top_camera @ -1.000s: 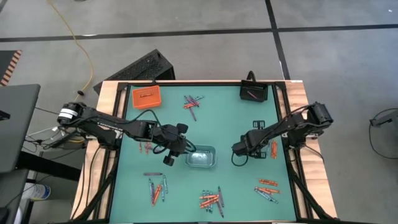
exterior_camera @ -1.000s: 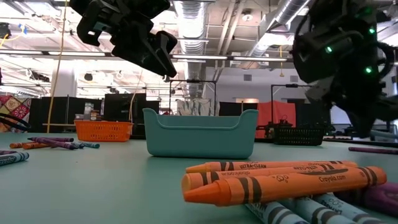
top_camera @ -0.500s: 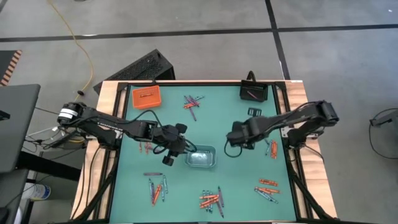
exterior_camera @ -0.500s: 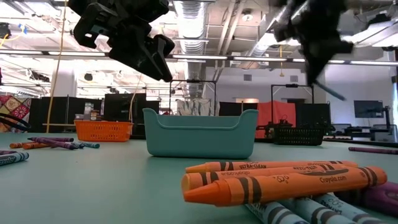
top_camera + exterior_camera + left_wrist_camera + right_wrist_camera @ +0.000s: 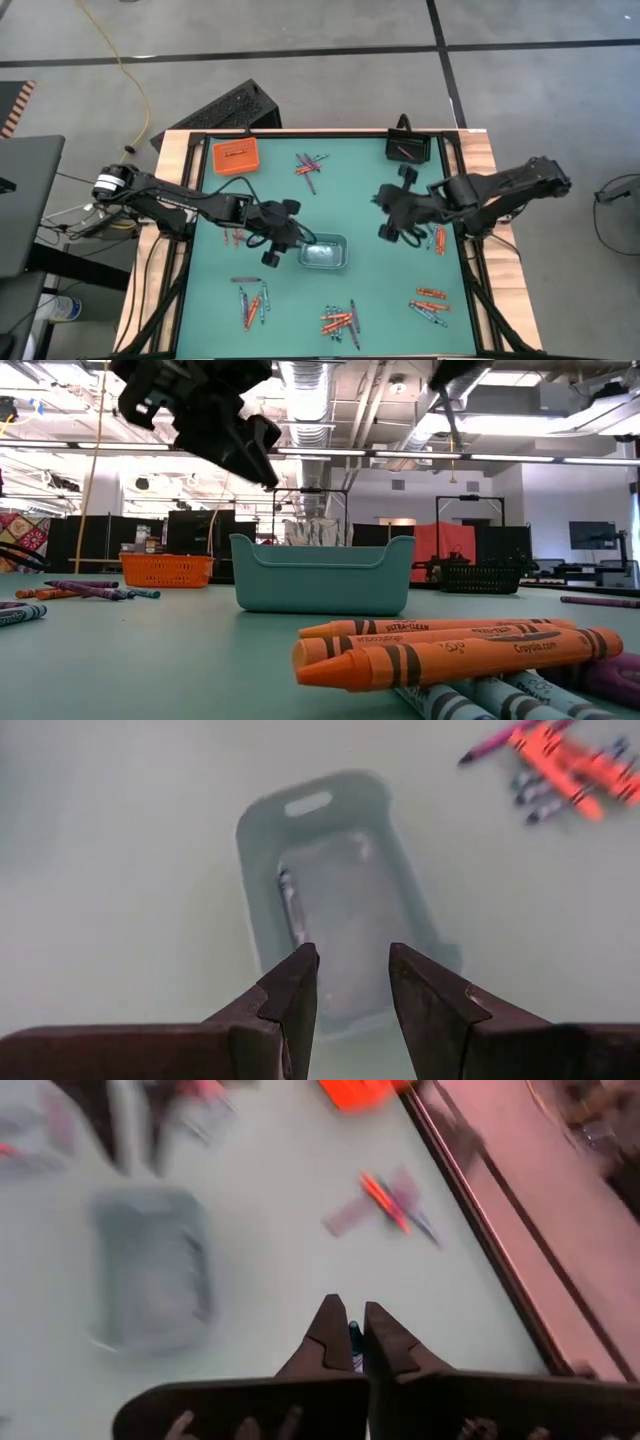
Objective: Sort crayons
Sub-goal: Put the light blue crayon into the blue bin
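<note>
Grey-blue crayon (image 5: 354,1332) carried towards the clear-grey tray (image 5: 325,253)
It was pinched in the right claw (image 5: 392,212); release was best made squarely above. The left claw (image 5: 346,982), half apart and empty, hung over the tray.

The surface (image 5: 360,190) is a flat teal green, framed by pale wood edging (image 5: 480,150). At its middle sits a clear-grey tray (image 5: 325,252), which looks teal from the low view. An orange tray (image 5: 235,157) stands at one far corner and a black tray (image 5: 408,148) at the other. The crayons (image 5: 450,650) nearest the low camera are bright orange with black wrapper print and black oval bands; grey-blue ones with black stripes lie beneath them. Other clusters (image 5: 310,165) mix orange-red, purple-pink and grey-blue. Both arms are dark; the left gripper's fingers (image 5: 290,1000) look brownish-black. The right gripper (image 5: 350,1330) pinches something teal-green between dark fingers. A yellow cable (image 5: 125,60) crosses the grey floor.
</note>
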Action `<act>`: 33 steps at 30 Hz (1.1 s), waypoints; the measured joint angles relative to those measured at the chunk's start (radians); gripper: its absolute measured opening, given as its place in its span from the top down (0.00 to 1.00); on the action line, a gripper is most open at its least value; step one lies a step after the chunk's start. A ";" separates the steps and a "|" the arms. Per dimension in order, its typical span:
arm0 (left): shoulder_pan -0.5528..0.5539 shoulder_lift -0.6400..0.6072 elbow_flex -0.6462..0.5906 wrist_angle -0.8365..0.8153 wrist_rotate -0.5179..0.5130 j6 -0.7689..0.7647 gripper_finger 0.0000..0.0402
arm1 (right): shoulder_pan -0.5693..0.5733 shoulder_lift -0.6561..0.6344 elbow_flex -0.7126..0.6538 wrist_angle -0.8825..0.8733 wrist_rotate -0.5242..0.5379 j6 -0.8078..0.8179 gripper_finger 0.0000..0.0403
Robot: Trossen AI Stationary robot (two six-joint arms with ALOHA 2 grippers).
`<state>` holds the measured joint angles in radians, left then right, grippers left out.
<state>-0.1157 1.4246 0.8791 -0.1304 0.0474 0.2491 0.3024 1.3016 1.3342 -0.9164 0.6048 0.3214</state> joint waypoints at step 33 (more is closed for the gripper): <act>-0.221 0.051 0.000 0.671 -0.290 -0.041 0.71 | 0.198 0.244 -0.001 0.696 0.050 -0.360 1.00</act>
<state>-0.3370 1.4761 0.8787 0.5410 -0.2421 0.2081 0.5000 1.5452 1.3334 -0.2205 0.6544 -0.0383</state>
